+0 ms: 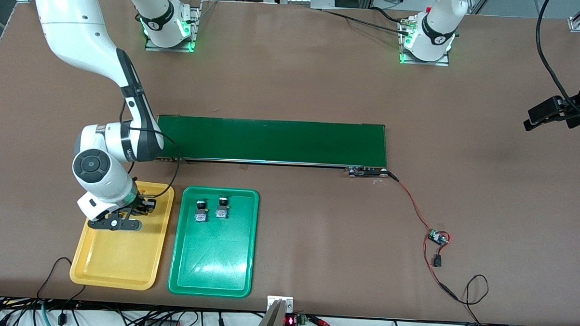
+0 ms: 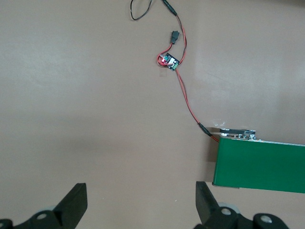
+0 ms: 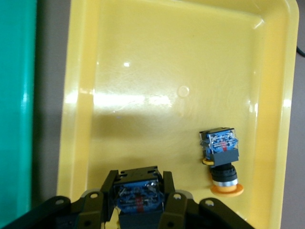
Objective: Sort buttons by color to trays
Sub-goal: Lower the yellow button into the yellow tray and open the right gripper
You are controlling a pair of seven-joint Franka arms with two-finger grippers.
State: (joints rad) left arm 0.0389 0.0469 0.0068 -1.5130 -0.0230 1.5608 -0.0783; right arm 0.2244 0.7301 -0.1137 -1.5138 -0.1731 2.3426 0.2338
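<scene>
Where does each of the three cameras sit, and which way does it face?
Front view: high, facing both bases; shows the right gripper over the shallow yellow plastic tray.
Left wrist view: looks down at the brown table; the open left gripper shows.
Right wrist view: looks down into the yellow tray; the right gripper grips a blocky blue-grey button.
Shared: front and left wrist views both show the long dark green conveyor belt.

The high front camera faces both bases; wrist cameras look straight down, sharing its conveyor belt (image 1: 271,140) and yellow tray (image 1: 118,258).
</scene>
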